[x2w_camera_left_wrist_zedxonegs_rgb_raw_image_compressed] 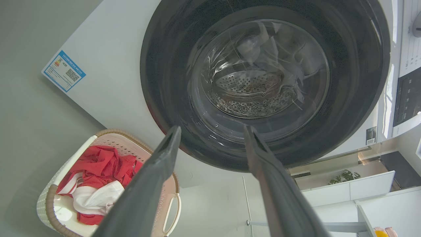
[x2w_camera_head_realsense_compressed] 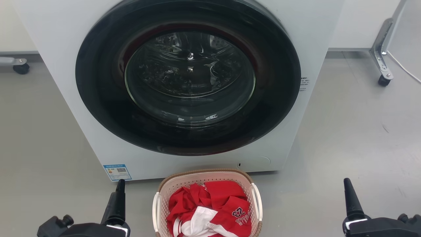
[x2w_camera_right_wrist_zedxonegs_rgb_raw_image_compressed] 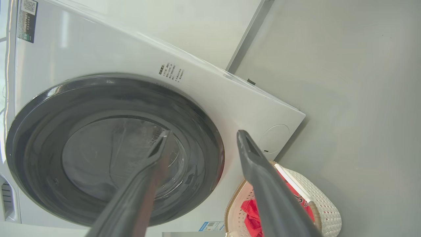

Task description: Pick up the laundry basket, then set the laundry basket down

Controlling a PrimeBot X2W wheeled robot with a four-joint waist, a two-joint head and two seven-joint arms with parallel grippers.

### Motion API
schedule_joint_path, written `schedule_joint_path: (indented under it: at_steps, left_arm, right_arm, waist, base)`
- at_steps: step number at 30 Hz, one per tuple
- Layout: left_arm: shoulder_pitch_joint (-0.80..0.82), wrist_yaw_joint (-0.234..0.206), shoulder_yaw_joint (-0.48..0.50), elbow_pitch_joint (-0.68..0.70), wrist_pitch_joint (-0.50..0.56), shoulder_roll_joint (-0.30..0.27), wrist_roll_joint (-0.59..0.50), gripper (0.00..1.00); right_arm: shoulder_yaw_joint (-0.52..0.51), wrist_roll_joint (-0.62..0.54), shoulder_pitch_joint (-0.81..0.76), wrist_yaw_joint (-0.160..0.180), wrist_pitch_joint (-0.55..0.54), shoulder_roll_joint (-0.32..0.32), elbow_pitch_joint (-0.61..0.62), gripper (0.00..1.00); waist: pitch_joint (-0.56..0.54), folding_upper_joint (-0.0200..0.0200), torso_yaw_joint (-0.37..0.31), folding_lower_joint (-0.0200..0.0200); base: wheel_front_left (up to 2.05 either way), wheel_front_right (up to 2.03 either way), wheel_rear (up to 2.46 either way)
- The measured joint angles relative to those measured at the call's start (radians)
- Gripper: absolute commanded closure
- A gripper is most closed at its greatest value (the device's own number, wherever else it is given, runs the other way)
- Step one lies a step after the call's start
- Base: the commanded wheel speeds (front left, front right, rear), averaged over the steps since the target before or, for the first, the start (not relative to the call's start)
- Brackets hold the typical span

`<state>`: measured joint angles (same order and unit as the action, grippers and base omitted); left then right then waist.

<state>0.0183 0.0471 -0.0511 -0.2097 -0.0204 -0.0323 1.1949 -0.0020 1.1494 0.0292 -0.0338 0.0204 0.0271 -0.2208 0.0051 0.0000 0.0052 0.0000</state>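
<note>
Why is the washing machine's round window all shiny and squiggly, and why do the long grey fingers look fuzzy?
Head view: the door glass mirrors room light as bright wavy streaks. Left wrist view: the wide lens bends the washing machine, and the left pincer looks soft, being so near. Right wrist view: the right pincer blurs likewise.

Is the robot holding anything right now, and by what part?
Nothing is held. The left tool and the right tool are both open and empty, one on each side of the basket, touching neither handle.
</note>
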Motion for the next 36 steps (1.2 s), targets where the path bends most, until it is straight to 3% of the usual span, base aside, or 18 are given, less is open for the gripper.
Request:
schedule_joint_path:
  at_steps: [20, 36]
  left_arm:
    - [-0.005, -0.059, -0.108, 0.062, -0.069, -0.054, -0.436, 0.0]
    - [-0.026, -0.101, -0.16, 0.126, -0.131, -0.054, -0.729, 0.0]
  right_arm:
    - [0.096, -0.394, -0.024, 0.048, 0.07, 0.023, 0.066, 0.0]
    - [0.146, -0.689, -0.043, 0.09, 0.132, 0.03, 0.153, 0.0]
  waist:
    - [-0.003, 0.0, 0.003, 0.0]
    - [-0.002, 0.0, 0.006, 0.0]
  base:
    - [0.0, 0.0, 0.0]
    - [0.0, 0.0, 0.0]
